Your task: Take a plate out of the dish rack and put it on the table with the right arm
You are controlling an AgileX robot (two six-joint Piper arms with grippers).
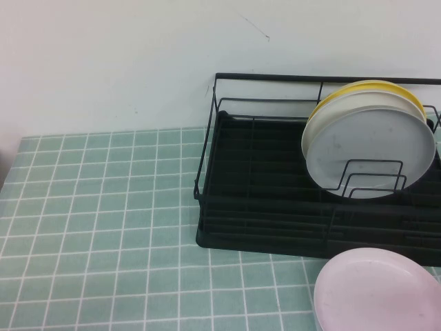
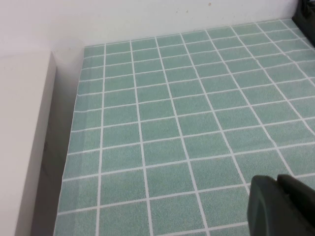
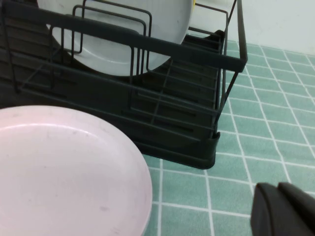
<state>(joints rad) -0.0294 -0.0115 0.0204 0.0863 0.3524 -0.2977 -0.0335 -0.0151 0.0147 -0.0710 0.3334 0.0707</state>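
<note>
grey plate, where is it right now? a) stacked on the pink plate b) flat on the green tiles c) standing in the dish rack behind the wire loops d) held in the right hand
c: the grey plate stands on edge in the dish rack behind the wire loops, in front of a cream and a yellow plate, while the pink plate lies alone on the table.

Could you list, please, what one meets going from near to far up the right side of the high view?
Pale pink plate on the table → dish rack front edge → grey plate → cream-white plate → yellow plate → rack's back rail.
</note>
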